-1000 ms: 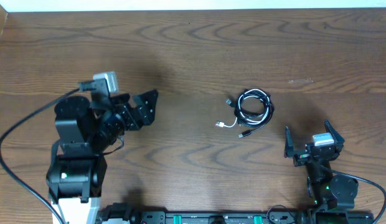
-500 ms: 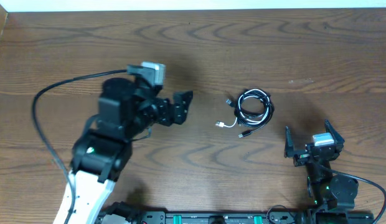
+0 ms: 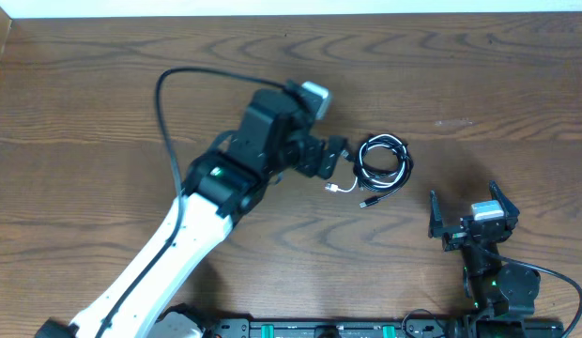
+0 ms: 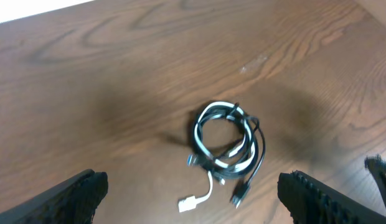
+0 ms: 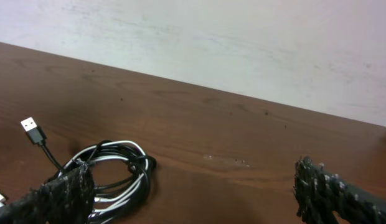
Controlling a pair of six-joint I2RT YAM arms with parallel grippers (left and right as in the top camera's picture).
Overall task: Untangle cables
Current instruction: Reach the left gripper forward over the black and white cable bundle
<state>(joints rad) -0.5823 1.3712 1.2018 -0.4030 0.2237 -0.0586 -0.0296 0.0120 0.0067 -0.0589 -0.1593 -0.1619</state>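
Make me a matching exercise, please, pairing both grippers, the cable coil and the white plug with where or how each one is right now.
Things:
1. left gripper
2. right gripper
3. cable coil
4. white plug

Places or states:
A. at the end of a short tail sticking out of the coil
B. open, well apart from the cables
C. open, high above the table, moving toward the coil
D. wound in a tight bundle of black and white loops

Pairs: 1-C, 2-B, 3-D, 4-A

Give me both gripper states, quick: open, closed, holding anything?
Left gripper: open, holding nothing, well above the cables.
Right gripper: open, empty, apart from the cables.
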